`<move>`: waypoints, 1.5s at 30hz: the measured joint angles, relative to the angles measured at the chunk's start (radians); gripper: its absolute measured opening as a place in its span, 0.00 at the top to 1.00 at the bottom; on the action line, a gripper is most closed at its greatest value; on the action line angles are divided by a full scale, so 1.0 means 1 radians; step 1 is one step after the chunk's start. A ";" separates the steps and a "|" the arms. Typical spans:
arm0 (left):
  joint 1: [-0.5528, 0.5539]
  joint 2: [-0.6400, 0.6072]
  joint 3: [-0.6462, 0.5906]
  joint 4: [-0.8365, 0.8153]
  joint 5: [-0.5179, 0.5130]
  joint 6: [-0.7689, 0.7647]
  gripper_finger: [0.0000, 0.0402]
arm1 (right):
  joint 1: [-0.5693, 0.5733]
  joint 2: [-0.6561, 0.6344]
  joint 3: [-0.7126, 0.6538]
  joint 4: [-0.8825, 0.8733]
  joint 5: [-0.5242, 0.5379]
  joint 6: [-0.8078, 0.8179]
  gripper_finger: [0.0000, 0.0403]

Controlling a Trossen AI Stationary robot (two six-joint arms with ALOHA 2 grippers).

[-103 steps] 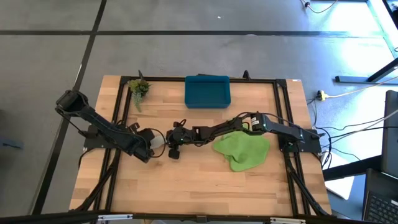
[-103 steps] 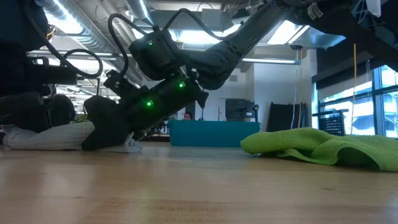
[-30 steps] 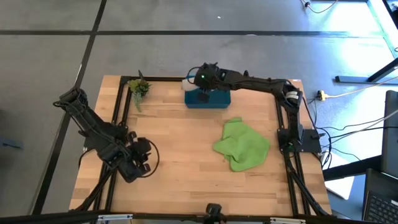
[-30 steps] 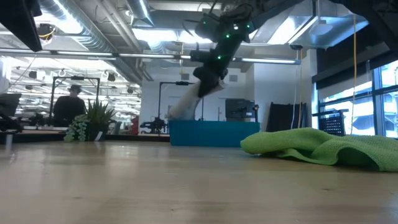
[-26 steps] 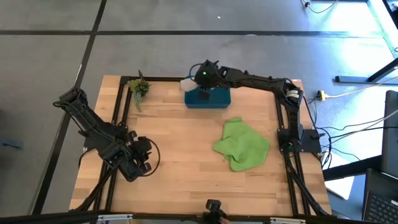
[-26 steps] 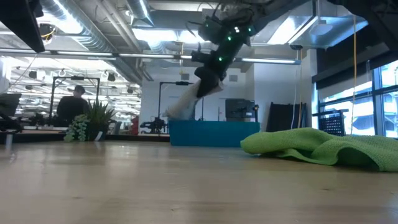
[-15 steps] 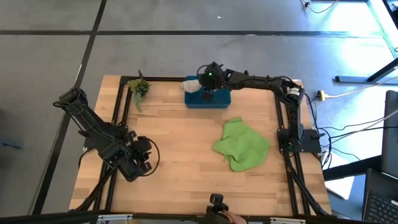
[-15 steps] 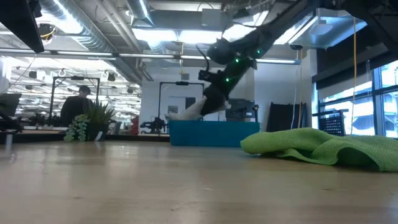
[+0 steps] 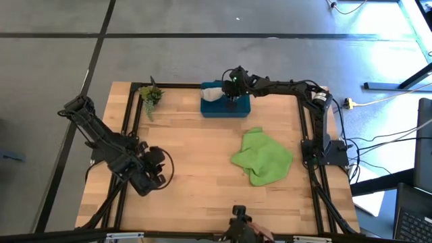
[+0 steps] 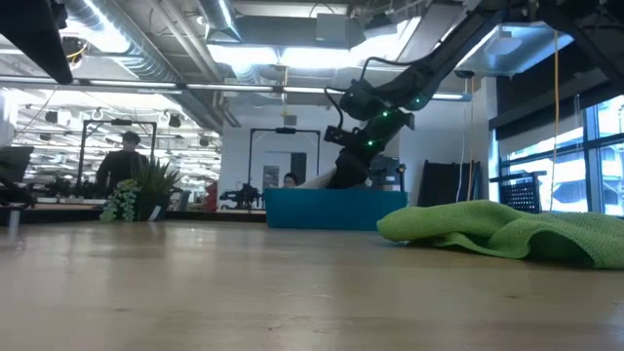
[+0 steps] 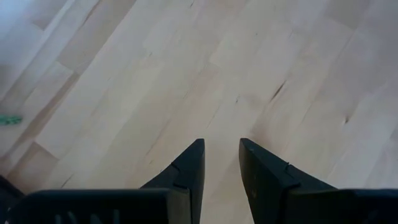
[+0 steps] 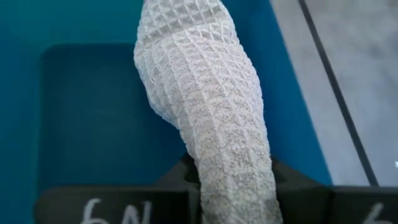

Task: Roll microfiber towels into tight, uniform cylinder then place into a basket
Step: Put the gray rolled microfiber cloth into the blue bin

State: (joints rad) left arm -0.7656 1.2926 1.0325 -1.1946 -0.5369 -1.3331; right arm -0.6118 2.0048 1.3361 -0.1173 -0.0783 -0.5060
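We find the right gripper (image 9: 229,95) over the basket (image 9: 241,109), jaws clamped on the rolled grey towel (image 12: 205,124) — left gripper (image 11: 221,165) parted, empty; green towel (image 9: 263,158) and plant (image 9: 150,95) lie apart on the worktop (image 9: 196,182).

A rolled light grey waffle-weave towel (image 12: 208,124) slants over the teal basket (image 9: 241,108) at the frame's upper middle. The lime green towel (image 9: 263,158) lies crumpled, unrolled, right of centre, well apart.
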 joint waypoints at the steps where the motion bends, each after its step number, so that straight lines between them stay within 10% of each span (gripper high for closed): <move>1: 0.005 0.000 0.000 0.000 0.000 0.000 0.78 | -0.001 0.004 0.000 0.006 -0.004 -0.001 0.86; 19: 0.046 0.000 0.000 0.000 0.002 0.033 0.78 | -0.008 0.076 0.000 0.046 -0.005 -0.027 0.84; 45: 0.046 0.000 0.000 0.000 0.003 0.032 0.78 | -0.008 0.076 0.000 0.034 0.077 -0.053 0.43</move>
State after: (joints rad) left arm -0.7200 1.2926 1.0325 -1.1950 -0.5335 -1.3014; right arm -0.6197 2.0811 1.3365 -0.0829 -0.0015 -0.5586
